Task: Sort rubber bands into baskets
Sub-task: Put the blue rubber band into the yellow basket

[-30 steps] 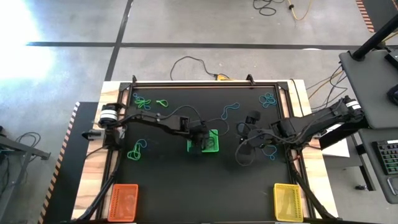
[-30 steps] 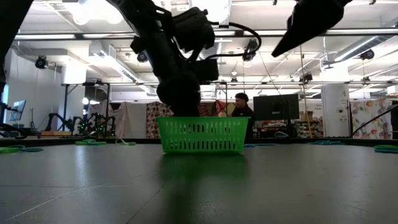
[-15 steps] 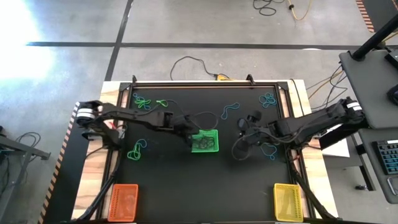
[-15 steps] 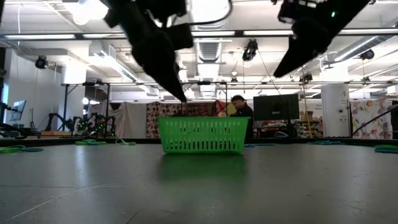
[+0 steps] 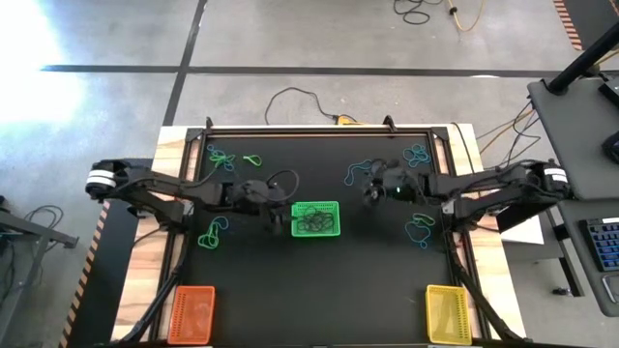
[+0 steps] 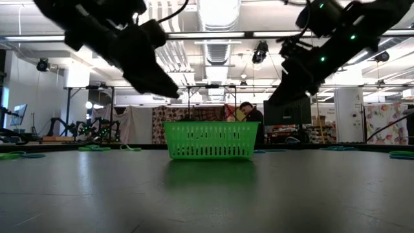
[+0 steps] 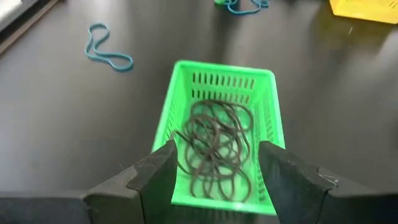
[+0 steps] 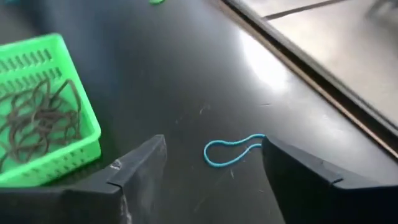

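The green basket (image 5: 316,219) stands mid-table with a tangle of rubber bands (image 7: 214,149) on its floor. My left gripper (image 5: 279,205) hovers open just left of it, slanting down at its near short wall; in the left wrist view (image 7: 214,177) nothing lies between the fingers. My right gripper (image 5: 371,191) hangs open above the table to the basket's right and slightly farther back, over a blue band (image 8: 233,151) lying flat. The orange basket (image 5: 191,314) and the yellow basket (image 5: 448,314) sit at the near corners.
Loose bands lie flat on the black mat: green ones (image 5: 211,235) at the left, blue and green ones (image 5: 224,157) at the far left, and blue ones (image 5: 358,172) (image 5: 418,153) (image 5: 421,230) on the right. Black cables trail along both arms.
My left gripper has drawn back from over the green basket toward the table's left edge, tipping up from steep to a shallow slant. My right gripper has swung toward the far edge and come down lower. The basket has stayed in place.
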Robot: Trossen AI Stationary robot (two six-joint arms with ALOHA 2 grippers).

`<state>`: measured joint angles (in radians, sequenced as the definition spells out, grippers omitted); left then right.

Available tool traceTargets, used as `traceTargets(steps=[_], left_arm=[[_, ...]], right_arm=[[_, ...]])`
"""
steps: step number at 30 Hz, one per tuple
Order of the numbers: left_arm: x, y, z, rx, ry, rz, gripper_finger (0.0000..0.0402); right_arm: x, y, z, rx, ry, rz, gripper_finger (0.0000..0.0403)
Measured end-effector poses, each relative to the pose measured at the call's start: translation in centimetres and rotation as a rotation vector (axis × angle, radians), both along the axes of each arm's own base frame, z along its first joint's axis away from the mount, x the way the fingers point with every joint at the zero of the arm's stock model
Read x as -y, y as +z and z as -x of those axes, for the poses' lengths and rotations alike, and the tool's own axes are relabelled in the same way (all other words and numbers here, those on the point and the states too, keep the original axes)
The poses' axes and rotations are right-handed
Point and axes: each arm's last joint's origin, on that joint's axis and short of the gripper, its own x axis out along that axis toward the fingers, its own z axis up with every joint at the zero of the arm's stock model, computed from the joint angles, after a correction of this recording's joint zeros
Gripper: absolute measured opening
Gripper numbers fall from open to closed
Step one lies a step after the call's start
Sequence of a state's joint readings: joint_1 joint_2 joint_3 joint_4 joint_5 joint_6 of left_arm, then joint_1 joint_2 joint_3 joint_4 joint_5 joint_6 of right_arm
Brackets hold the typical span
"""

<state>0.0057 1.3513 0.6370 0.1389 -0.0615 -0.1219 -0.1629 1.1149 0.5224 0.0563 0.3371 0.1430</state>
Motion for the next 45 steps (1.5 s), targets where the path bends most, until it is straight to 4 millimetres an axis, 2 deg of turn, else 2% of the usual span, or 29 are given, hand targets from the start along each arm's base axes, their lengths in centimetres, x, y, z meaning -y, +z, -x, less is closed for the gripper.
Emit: traceTargets(steps=[5, 8, 11, 15, 19, 23, 28, 34, 38, 45], left_arm=[[0.6, -1.5, 0.7, 0.019, -0.001, 0.034, 0.0209], [0.8, -2.1, 0.9, 0.053, -0.006, 0.043, 0.0209], [0.9, -2.2, 0.9, 0.084, -0.01, 0.047, 0.0209], [1.0, -2.3, 1.0, 0.089, -0.011, 0.045, 0.0209], [1.0, -2.6, 1.1, 0.076, -0.013, 0.043, 0.0209], [0.9, -3.1, 1.7, 0.06, -0.013, 0.037, 0.0209], [0.9, -3.3, 2.0, 0.064, 0.0, 0.002, 0.0209], [0.8, -3.3, 2.0, 0.066, -0.011, -0.023, 0.0209], [0.8, -3.3, 2.0, 0.065, -0.011, -0.025, 0.0209], [0.8, -3.2, 2.0, 0.068, -0.008, -0.055, 0.0209]], right_arm=[[3.4, 0.4, 0.7, -0.039, 0.075, -0.007, 0.0311], [5.3, 0.3, 0.9, -0.085, 0.045, -0.01, 0.0329], [7.0, -0.8, 0.9, -0.134, -0.011, -0.037, 0.0328], [8.7, -3.5, 0.3, -0.19, -0.049, -0.059, 0.0317], [9.9, -5.0, -0.2, -0.139, -0.039, -0.02, 0.0314], [10.7, -6.2, -0.9, -0.061, 0.041, -0.026, 0.0316], [11.1, -8.6, -1.5, -0.082, 0.043, -0.062, 0.0308], [11.0, -9.9, -1.7, -0.112, 0.061, -0.081, 0.0288], [10.5, -9.7, -1.6, -0.137, 0.07, -0.085, 0.0258], [10.3, -9.8, -1.4, -0.172, 0.071, -0.088, 0.0173]])
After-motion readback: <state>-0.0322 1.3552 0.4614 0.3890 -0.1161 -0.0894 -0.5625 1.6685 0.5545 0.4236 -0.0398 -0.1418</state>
